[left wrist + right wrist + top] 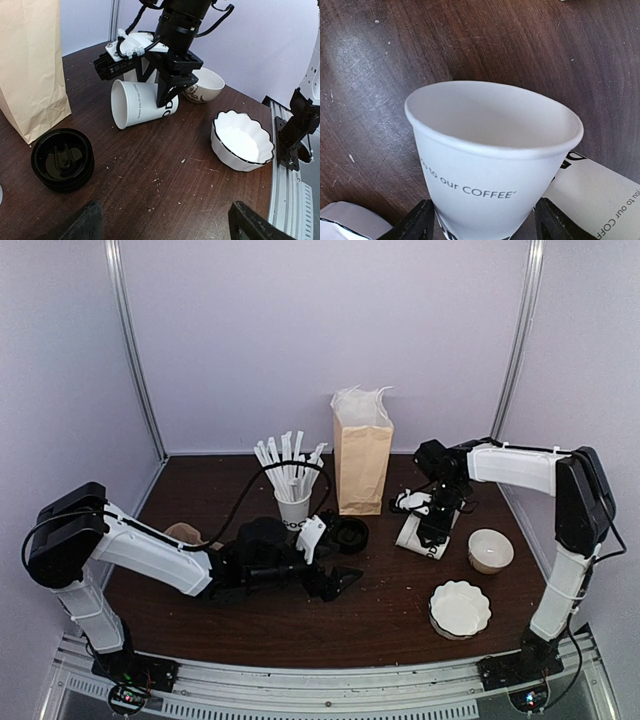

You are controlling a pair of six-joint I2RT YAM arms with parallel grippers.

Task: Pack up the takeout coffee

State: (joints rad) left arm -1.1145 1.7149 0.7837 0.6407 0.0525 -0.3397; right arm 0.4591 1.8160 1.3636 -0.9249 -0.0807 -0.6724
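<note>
A white paper cup with black lettering lies on its side on the table, without a lid. My right gripper straddles its base from above, jaws open, one finger on each side. A second white cup lies just beside it. A round black lid rests on the wood near the brown paper bag. No cup with a lid on it shows; the takeout coffee is the cup between my right gripper's fingers. My left gripper hovers open and empty over bare wood in front of the lid.
A white cup with straws stands left of the bag. A scalloped white bowl and a rounder bowl sit at the right. The aluminium rail marks the table's near edge.
</note>
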